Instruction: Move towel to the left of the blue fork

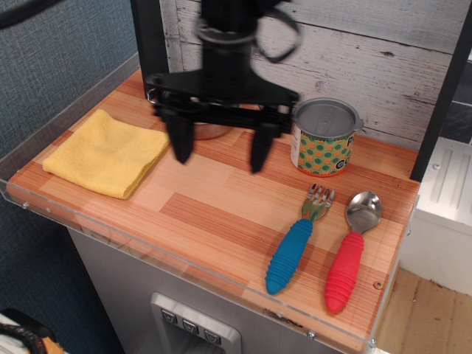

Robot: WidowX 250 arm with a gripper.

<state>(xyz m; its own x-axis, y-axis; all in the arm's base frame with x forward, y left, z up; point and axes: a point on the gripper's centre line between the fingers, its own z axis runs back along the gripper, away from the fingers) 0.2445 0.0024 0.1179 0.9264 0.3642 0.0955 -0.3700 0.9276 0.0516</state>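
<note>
Gripper motion-blurred; steel pot mostly hidden behind it; arm cut off at top

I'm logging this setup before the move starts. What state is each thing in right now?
towel: folded flat at the counter's left end, not held.
blue fork: lying flat, tines pointing to the back wall.
red spoon: lying flat, right of the fork, apart from it.
dotted can: upright, lid on.
steel pot: mostly hidden behind the gripper.
gripper: open, empty, blurred, above the counter.
</note>
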